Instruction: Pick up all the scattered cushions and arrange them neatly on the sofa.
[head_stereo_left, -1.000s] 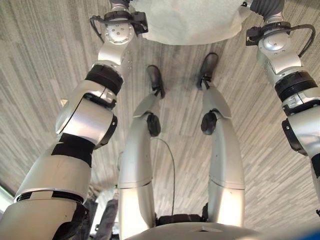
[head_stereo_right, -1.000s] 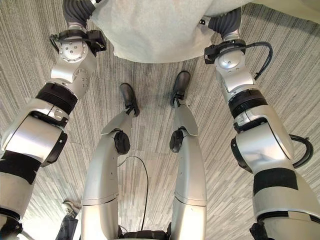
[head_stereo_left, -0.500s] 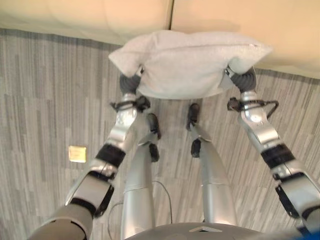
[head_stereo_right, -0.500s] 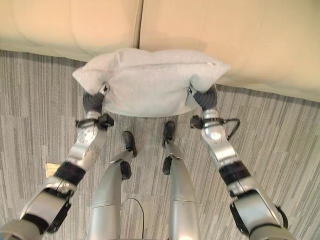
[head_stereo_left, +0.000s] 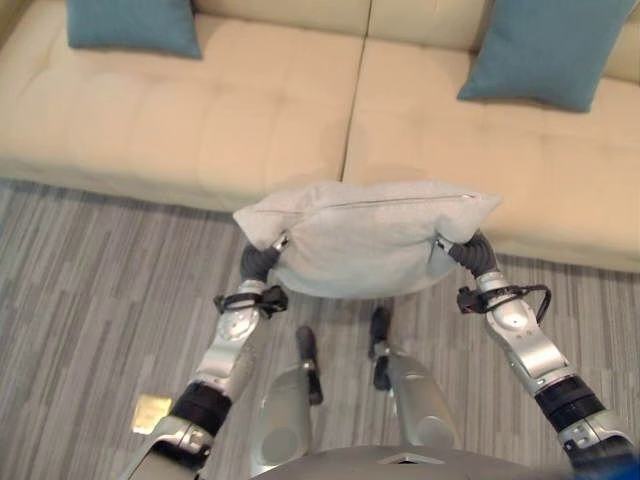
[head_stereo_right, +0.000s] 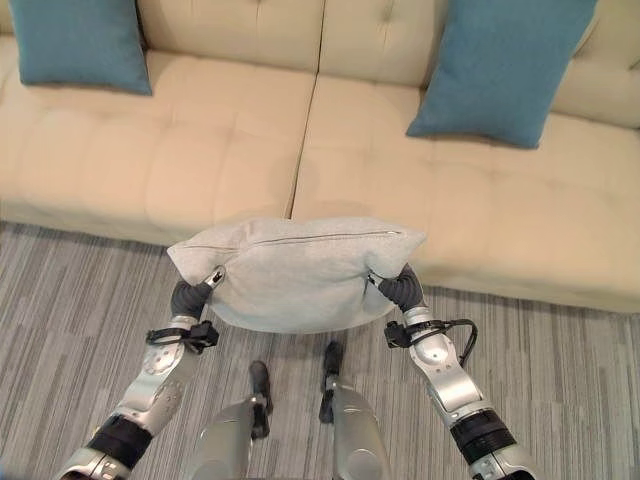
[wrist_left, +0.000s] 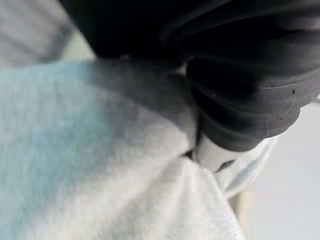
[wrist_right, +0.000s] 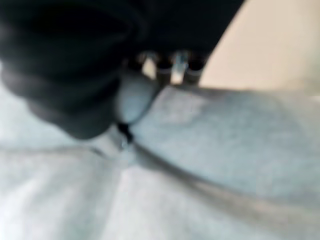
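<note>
Sofa (head_stereo_right: 230, 150) runs across the far side of my head views, cream, with two seat cushions meeting at a seam near the middle. Its front edge lies just beyond the grey cushion (head_stereo_right: 295, 275) I am carrying. One teal cushion (head_stereo_right: 75, 42) leans against the backrest at the far left, another teal cushion (head_stereo_right: 505, 65) at the right. Between them I see a broad stretch of bare seat on either side of the seam. Striped grey carpet (head_stereo_right: 80, 300) covers the floor on the near side, and a small yellowish patch (head_stereo_left: 152, 411) lies on it by my left arm.

I have the grey cushion up off the floor, held level between both arms, its zip seam facing upward. It hangs in front of the sofa's front edge, roughly in line with the seam between the seats. My left hand (head_stereo_left: 262, 259) is at the cushion's left end and my right hand (head_stereo_left: 470, 250) at its right end; from the head views I see the dark ribbed covers pushed up against the fabric.

Each wrist view adds a close look: my left one has the ribbed cover and a bit of silver buried in grey fabric, my right one has the ribbed cover and a bit of silver (wrist_right: 172, 65) pressed into the fabric. Both hands are closed on the cushion, not merely pressing it.
</note>
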